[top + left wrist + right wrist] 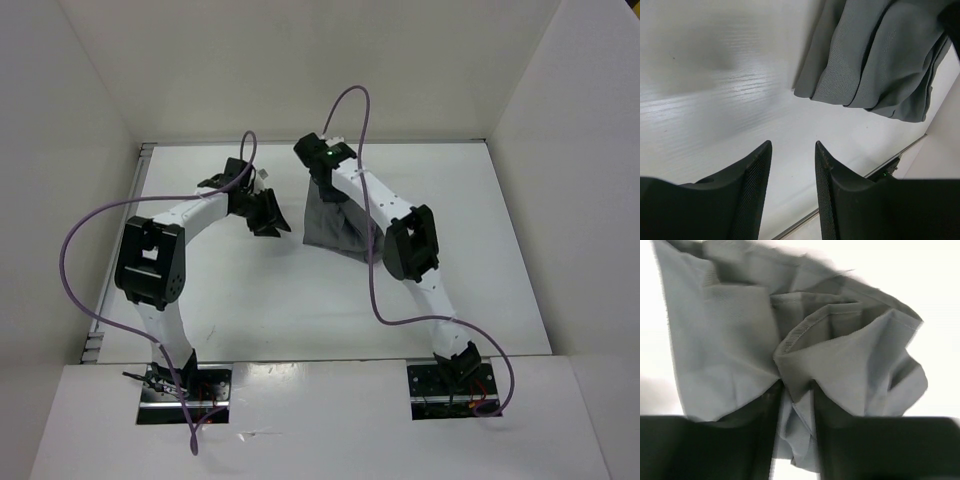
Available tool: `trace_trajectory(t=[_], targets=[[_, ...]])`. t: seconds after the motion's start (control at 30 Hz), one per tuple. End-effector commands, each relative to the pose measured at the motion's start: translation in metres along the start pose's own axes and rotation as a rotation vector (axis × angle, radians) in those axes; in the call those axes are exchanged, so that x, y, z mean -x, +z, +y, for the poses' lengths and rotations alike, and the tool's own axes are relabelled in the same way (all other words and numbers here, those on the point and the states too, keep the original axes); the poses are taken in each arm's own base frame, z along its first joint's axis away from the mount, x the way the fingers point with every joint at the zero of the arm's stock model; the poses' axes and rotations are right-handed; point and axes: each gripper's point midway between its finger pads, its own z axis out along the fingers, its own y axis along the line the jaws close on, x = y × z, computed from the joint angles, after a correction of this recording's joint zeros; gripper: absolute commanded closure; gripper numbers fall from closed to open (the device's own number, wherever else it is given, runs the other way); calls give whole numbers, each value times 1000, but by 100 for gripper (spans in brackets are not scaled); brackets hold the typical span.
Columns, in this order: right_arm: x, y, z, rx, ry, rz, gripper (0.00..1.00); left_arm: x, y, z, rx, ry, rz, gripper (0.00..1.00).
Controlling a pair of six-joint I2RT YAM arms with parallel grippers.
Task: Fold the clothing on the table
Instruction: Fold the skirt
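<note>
Right arm is leaning up from its base at the near edge, bending at the elbow & stretching toward 12 o'clock over the glossy white rectangular tabletop (230, 310). Its wrist is tipping over so the right gripper (322, 182) is pointing down. Left arm is folding at a high elbow near 9 o'clock, forearm pointing toward 2 o'clock, w/ the left gripper (272, 222) hanging low over the tabletop.

The dark grey pleated soft fabric garment (335, 228) is hanging bunched from the right gripper, just past table centre toward 12 o'clock, fanning wider at the bottom. Its lower hem is resting on the tabletop. In the top view it's sitting at approx. 3 o'clock from the left gripper, close but apart. In the left wrist view it's showing at 1 o'clock beyond the fingertips, not touching them.

Right gripper jaws are pinching a gathered fold of the garment btwn them, fabric ballooning out beyond the tips in the right wrist view. Left gripper jaws are standing partway apart, holding nothing, w/ only bare tabletop showing in the gap.
</note>
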Motion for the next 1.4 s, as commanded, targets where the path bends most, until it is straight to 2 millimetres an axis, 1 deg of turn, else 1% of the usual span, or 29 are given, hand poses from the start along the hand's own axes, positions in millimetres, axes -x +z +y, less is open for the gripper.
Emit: trace_trajectory(t=[0.0, 0.03, 0.07, 0.17, 0.23, 0.33, 0.37, 0.4, 0.43, 0.47, 0.5, 0.53, 0.57, 0.6, 0.63, 0.67, 0.7, 0.8, 0.83, 0.9, 0.93, 0.97, 1.03, 1.07, 1.1, 1.2, 1.3, 1.33, 1.37], targets=[[5, -5, -28, -158, 20, -14, 70, 3, -14, -14, -65, 44, -27, 53], [16, -12, -30, -164, 52, -45, 86, 3, -14, -14, -65, 44, -27, 53], [14, -11, -31, -170, 44, -36, 94, 3, -14, -14, -65, 44, -27, 53], [25, -23, -32, -152, 60, -66, 94, 3, -14, -14, -65, 44, -27, 53], [29, -29, -31, -133, 70, -73, 100, 0, -13, -12, -60, 40, -20, 53], [33, -44, -41, -110, 91, -76, 100, 2, -16, -16, -77, 49, -28, 53], [32, -50, -41, -89, 93, -68, 98, -1, -14, -14, -72, 45, -22, 51], [31, -57, -50, -86, 102, -61, 95, -1, -14, -14, -72, 45, -21, 51], [31, -58, -59, -95, 110, -55, 90, 1, -14, -15, -77, 50, -29, 51], [27, -61, -60, -89, 116, -45, 84, 0, -15, -17, -86, 50, -23, 51], [16, -51, -77, -127, 112, 0, 79, 0, -15, -17, -86, 50, -23, 51], [16, -60, -88, -131, 158, -4, 74, -1, -15, -18, -94, 51, -18, 51], [9, -58, -95, -141, 174, 19, 74, 1, -15, -19, -98, 55, -25, 51], [-9, -48, -110, -182, 176, 71, 72, 1, -15, -19, -98, 55, -25, 51], [-10, -58, -119, -198, 194, 54, 72, -1, -12, -18, -102, 51, -13, 51], [-14, -58, -129, -225, 227, 55, 66, -1, -12, -18, -102, 42, -13, 51], [-25, -56, -135, -252, 207, 76, 64, 1, -12, -19, -106, 46, -19, 51], [-24, -57, -133, -231, 222, 62, 64, 0, -8, -19, -111, 41, -5, 51], [-24, -57, -133, -231, 222, 62, 64, 3, -10, -23, -126, 48, -7, 51], [-24, -58, -128, -227, 213, 63, 60, 5, -8, -24, -126, 48, -7, 51], [-19, -59, -127, -219, 223, 48, 56, 5, -8, -24, -126, 48, -8, 51], [-17, -58, -118, -193, 209, 47, 44, 5, -8, -24, -126, 48, -8, 51], [-10, -58, -108, -139, 220, 35, 37, 5, -8, -24, -126, 48, -8, 51], [-1, -58, -105, -120, 228, 5, 29, 5, -8, -24, -126, 48, -8, 51], [3, -60, -102, -100, 225, -4, 29, 5, -11, -26, -130, 53, -14, 51], [3, -44, -95, -91, 230, 20, 29, 3, -10, -23, -126, 48, -8, 51], [3, -28, -98, -100, 245, 35, 29, 1, -11, -23, -126, 48, -8, 51], [-2, -20, -96, -107, 237, 49, 30, 1, -11, -23, -126, 48, -8, 51], [1, -15, -97, -100, 263, 44, 30, 1, -11, -23, -126, 48, -8, 51]])
